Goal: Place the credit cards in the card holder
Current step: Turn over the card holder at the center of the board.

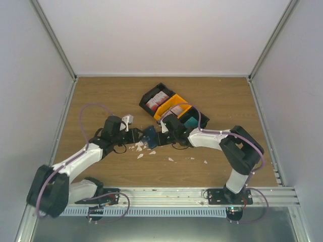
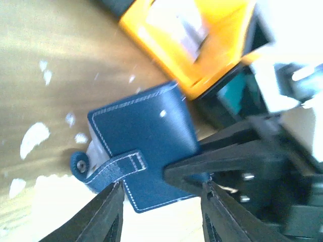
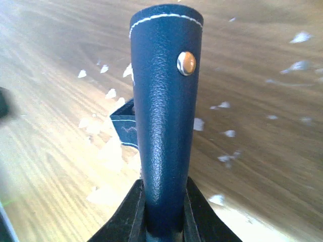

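Note:
The card holder (image 1: 150,135), a folded dark navy wallet with white stitching, hangs above the table between both arms. My right gripper (image 3: 165,212) is shut on its spine, and its snap stud (image 3: 186,62) faces up. In the left wrist view the card holder (image 2: 144,146) shows its strap, with the right gripper's black finger (image 2: 222,159) clamped on its edge. My left gripper (image 2: 161,212) is open, its fingers standing apart at the wallet's lower edge. Red-and-white credit cards lie in the black tray (image 1: 156,100) and the orange tray (image 1: 176,109). One card (image 2: 176,25) shows blurred.
The black tray (image 1: 150,92) and orange tray (image 1: 165,112) sit just behind the grippers, with a teal compartment (image 1: 191,121) beside them. Torn white scraps (image 1: 140,149) are scattered on the wooden table under and in front of the wallet. Grey walls enclose the table.

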Robot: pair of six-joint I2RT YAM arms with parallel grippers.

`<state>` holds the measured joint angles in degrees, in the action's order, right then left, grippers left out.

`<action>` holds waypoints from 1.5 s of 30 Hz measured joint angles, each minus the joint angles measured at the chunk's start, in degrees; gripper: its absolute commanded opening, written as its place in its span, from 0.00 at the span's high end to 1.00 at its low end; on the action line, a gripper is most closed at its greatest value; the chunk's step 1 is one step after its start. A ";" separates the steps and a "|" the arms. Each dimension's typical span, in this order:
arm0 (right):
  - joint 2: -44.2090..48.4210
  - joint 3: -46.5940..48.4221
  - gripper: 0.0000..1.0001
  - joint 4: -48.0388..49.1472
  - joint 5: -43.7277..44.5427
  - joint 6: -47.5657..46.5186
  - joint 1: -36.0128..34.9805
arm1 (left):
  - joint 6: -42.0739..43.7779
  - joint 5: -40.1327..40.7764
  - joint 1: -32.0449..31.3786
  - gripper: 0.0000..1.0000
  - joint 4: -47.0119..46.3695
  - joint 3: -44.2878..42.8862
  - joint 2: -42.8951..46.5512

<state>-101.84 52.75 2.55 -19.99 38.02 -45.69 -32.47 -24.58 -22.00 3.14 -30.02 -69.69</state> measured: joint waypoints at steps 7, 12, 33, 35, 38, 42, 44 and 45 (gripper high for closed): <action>4.46 7.65 0.99 -20.63 18.53 -5.22 -4.46 | -0.48 4.07 0.00 0.49 5.68 -5.95 12.68; 4.55 13.81 0.99 -35.74 33.55 -4.04 -10.88 | -0.35 6.08 0.02 0.48 10.64 -8.59 16.55; -19.85 35.63 0.77 -67.56 57.09 8.83 -27.45 | 3.15 10.01 2.80 0.41 22.45 -18.34 16.13; -19.47 34.99 0.74 -64.63 55.32 7.52 -27.52 | 3.69 9.70 3.17 0.40 22.36 -19.10 15.13; -18.69 33.16 0.68 -60.28 53.20 5.99 -27.45 | 4.20 8.87 3.56 0.39 22.40 -19.30 13.88; -17.07 30.60 0.57 -55.10 49.64 3.98 -26.91 | 4.83 7.96 4.07 0.38 22.38 -19.28 12.76; -16.20 29.20 0.51 -52.22 47.58 3.37 -26.56 | 5.03 7.72 4.39 0.37 22.38 -19.26 12.55; -15.69 28.35 0.47 -50.53 46.16 2.95 -26.34 | 5.09 7.65 4.63 0.37 22.36 -19.26 12.44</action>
<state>-117.54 81.10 -47.99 26.17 40.97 -72.03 -27.38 -16.93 -17.37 25.50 -49.28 -57.25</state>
